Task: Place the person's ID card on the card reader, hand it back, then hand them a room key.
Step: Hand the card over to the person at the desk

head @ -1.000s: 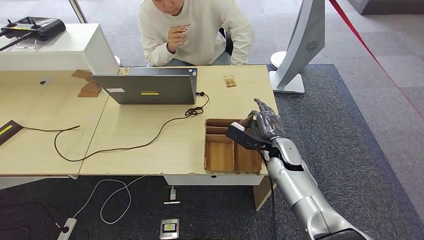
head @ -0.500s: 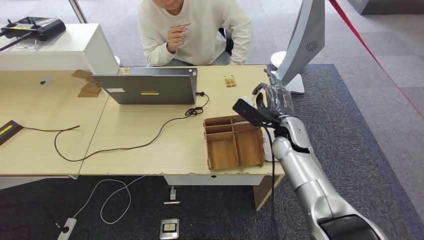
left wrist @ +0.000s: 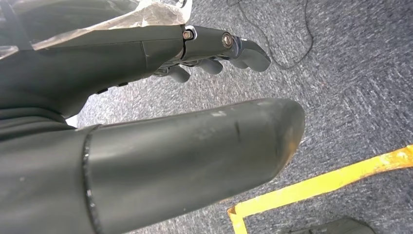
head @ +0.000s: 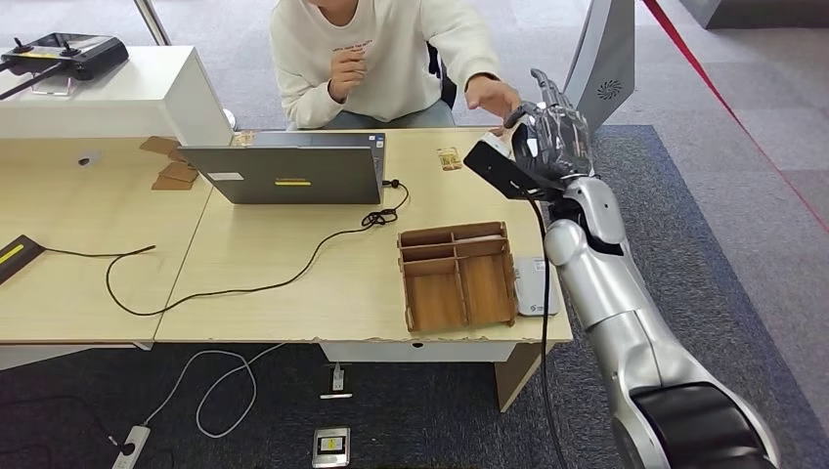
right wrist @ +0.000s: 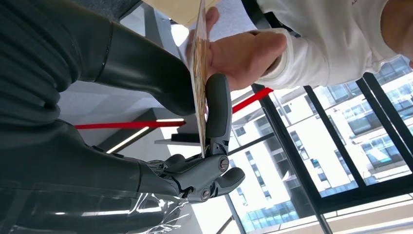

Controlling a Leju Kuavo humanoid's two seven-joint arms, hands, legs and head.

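right hand [right wrist: 146,122] fingers [right wrist: 217,105] pinch thin tan card [right wrist: 198,73] edge-on; person's hand [right wrist: 243,53] touching

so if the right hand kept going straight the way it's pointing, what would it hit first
Most likely the person's hand. The right hand is raised toward the person, pinching a card, and the person's fingers already reach the card's far end. Depth is hard to judge in the head view.

One laptop [head: 293,171] sits on the desk [head: 293,283], with one wooden tray [head: 457,276] nearby. Two cards: one [head: 450,158] beside the laptop, one [right wrist: 198,73] held up.
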